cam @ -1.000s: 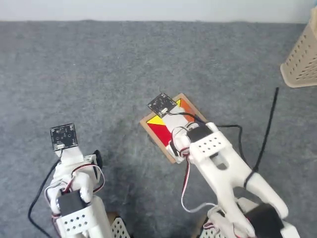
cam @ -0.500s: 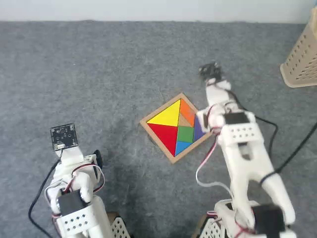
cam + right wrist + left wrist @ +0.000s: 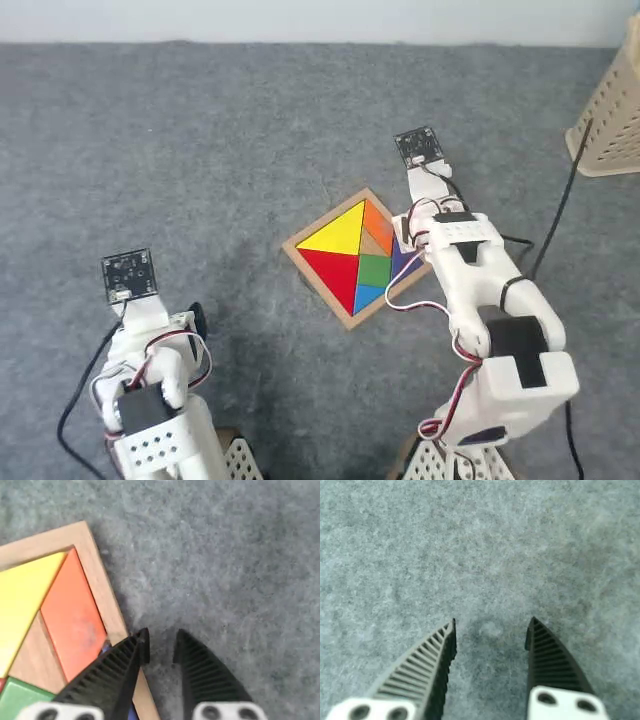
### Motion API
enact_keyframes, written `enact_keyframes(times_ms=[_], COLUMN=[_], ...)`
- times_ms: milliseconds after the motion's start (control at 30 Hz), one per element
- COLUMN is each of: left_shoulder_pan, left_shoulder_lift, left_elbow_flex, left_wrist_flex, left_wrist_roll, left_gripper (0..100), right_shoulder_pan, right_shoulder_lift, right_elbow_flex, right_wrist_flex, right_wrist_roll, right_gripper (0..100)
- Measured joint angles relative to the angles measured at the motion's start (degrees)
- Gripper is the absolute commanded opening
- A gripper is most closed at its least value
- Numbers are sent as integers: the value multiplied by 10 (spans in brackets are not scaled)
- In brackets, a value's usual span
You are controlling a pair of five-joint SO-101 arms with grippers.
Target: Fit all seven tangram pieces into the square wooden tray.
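Right arm (image 3: 470,270) swung off tray (image 3: 292,246) | purple piece (image 3: 404,263) part-hidden (under arm)

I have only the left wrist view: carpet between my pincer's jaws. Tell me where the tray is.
Observer: The tray lies on the carpet, turned like a diamond; the right arm hangs over one corner.
Operator: Report its contents.
Observer: Lying flat inside: yellow piece, red piece, orange piece, green piece, blue piece.
Operator: Now the right pincer.
Observer: The right pincer is above the tray's rim beside the orange piece, jaws slightly apart, nothing between.
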Motion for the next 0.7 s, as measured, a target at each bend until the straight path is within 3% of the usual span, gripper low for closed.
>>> enact_keyframes(times_ms=[200, 500, 700], left_shoulder_pan=[0, 0, 0], left_shoulder_lift=[0, 0, 0], left_elbow_flex=[0, 0, 0], left_wrist_flex=[0, 0, 0], left_wrist_roll=[0, 0, 0], left_gripper=[216, 216, 216], right_shoulder_pan=[0, -2, -49], right_shoulder_lift=[0, -72, -145], right_elbow_flex=[-12, -14, 69], right_wrist_flex=[44, 207, 205], right_wrist_roll=[-1, -1, 0], right_gripper=[16, 6, 6])
